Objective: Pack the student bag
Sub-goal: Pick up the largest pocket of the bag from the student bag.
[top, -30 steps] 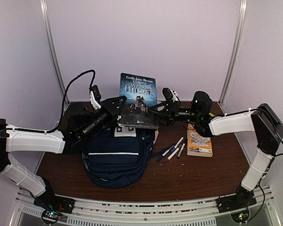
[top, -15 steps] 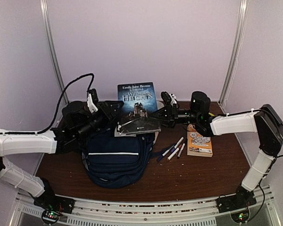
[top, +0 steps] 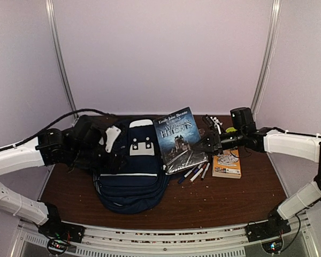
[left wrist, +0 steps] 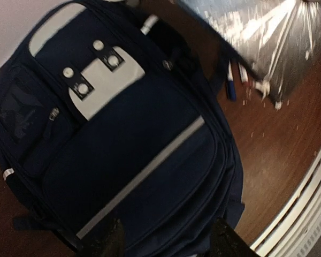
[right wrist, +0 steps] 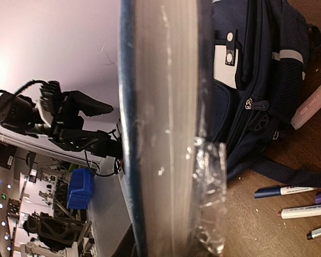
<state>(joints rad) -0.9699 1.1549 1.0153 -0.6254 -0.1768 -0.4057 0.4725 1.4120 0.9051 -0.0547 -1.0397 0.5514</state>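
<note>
The student bag [top: 132, 179] lies flat on the table, navy with a white stripe and a white patch [top: 142, 145] near its top. It fills the left wrist view [left wrist: 123, 139]. My left gripper [top: 116, 147] hovers over the bag's left side, open and empty, with its fingertips [left wrist: 113, 242] spread wide above the fabric. My right gripper [top: 206, 144] is shut on a "Wuthering Heights" book [top: 179, 136] and holds it tilted above the table, just right of the bag's top. In the right wrist view the book [right wrist: 166, 134] shows edge-on between the jaws.
Several pens [top: 197, 172] lie on the brown table right of the bag; they also show in the right wrist view [right wrist: 294, 191], with a highlighter [right wrist: 310, 107]. An orange booklet [top: 227, 163] lies beyond them. Booth walls close the back and sides.
My right gripper has carried the book rightward off the bag's top. My left gripper has pulled back left from the bag's top, and the white patch now shows.
</note>
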